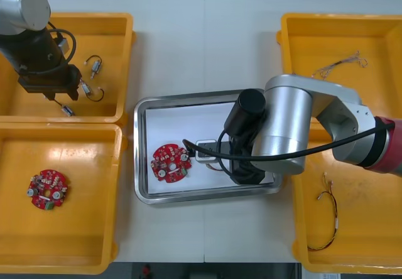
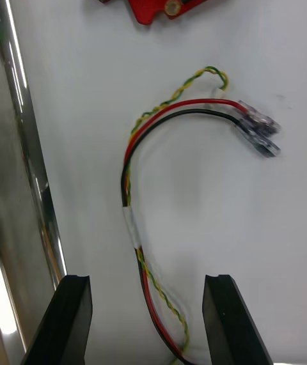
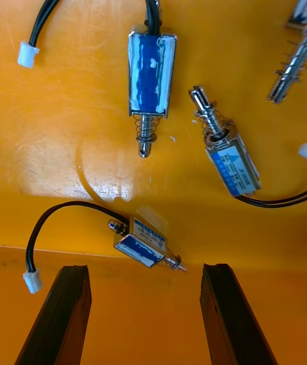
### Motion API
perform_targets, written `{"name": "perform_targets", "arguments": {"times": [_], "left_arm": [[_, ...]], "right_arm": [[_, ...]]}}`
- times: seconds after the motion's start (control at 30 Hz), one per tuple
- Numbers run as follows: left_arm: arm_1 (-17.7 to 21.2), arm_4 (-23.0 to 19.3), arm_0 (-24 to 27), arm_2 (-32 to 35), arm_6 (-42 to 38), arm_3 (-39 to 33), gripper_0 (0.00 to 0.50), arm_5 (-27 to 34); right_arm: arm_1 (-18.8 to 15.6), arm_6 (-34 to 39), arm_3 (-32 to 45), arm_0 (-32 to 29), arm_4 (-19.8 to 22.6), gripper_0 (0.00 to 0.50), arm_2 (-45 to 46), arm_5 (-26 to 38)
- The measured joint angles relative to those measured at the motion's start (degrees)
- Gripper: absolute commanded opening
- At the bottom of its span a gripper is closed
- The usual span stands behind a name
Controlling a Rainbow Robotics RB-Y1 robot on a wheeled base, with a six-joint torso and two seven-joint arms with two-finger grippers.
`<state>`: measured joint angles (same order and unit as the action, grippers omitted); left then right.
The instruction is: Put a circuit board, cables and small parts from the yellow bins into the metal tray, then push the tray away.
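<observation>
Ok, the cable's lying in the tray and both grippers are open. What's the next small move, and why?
Probably lower the left gripper onto the small metal part just beyond its open fingers in the yellow bin, then shut. The circuit board and cable already lie in the metal tray, the right gripper open astride the cable, so a small part seems to be what's missing.
</observation>
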<state>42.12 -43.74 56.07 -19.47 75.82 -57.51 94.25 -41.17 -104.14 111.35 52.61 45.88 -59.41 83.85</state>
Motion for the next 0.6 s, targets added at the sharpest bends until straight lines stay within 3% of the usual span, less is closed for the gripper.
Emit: {"name": "perform_targets", "arguments": {"times": [0.4, 0.6], "left_arm": [[-1.4, 0.0, 0.0, -1.2, 0.0, 3.6, 0.5, -3.2], [-1.8, -0.1, 0.1, -5.4, 0.0, 5.0, 0.5, -6.9]], "right_arm": [[1.6, 0.0, 7.8, 0.0, 0.1, 0.5, 13.7, 24.2], [3.9, 0.0, 12.6, -3.3, -1.0, 0.5, 24.1, 25.9]]}}
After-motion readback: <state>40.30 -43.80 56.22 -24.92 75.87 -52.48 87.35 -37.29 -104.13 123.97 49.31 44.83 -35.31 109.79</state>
